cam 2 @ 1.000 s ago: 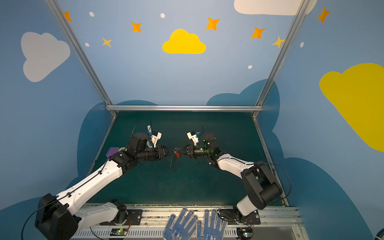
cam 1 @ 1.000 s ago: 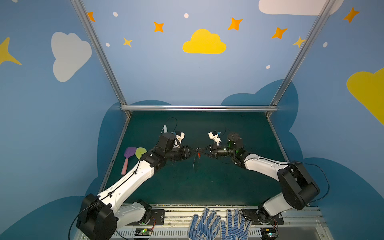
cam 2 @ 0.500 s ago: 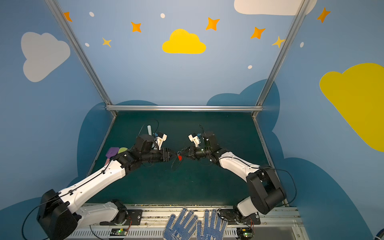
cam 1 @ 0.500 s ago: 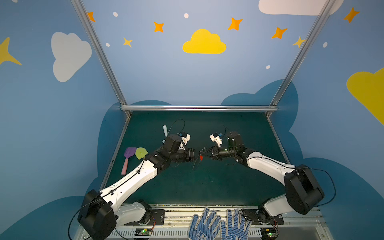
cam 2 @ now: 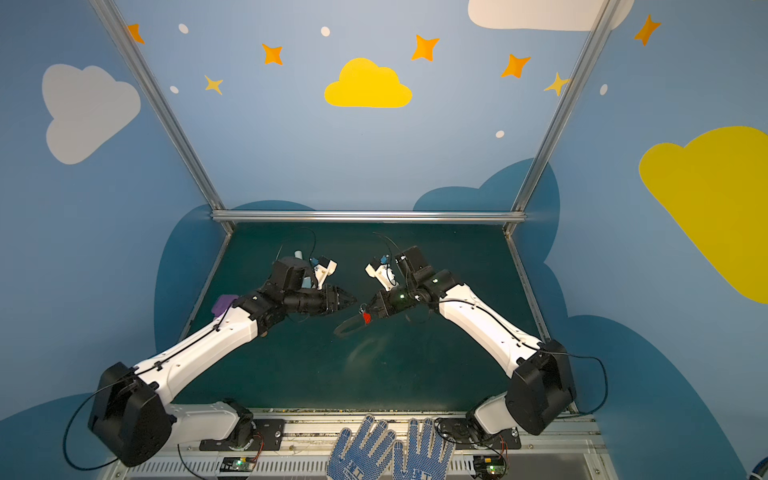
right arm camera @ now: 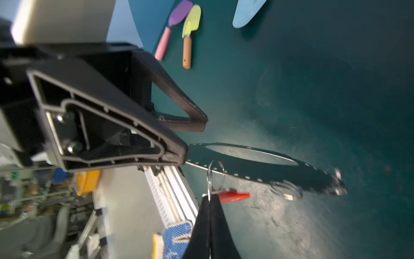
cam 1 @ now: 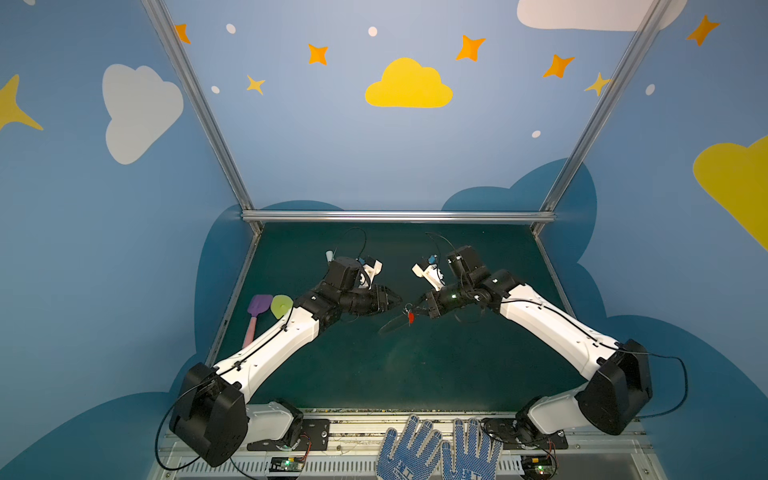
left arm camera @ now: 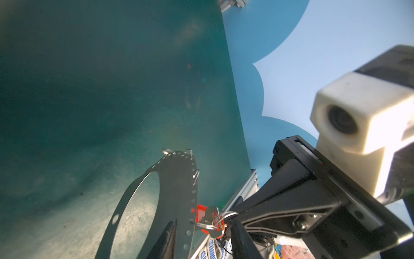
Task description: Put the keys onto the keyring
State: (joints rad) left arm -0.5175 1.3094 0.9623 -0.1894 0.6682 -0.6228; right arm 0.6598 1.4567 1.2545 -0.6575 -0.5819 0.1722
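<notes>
My right gripper (right arm camera: 209, 198) pinches a wire ring (right arm camera: 215, 175) on the keyring (right arm camera: 257, 172), the key (right arm camera: 234, 196) hanging from it; my left gripper (right arm camera: 192, 141) stands spread at the keyring's end

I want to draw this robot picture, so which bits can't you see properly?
- Key: blurred in the right wrist view, tiny in both top views.
- Pale blue toy: right wrist view, cut off by the picture's edge.
- Green shovel: in a top view, handle hidden behind the left arm.
- Keyring: in both top views, its tiny holes are too small.
</notes>
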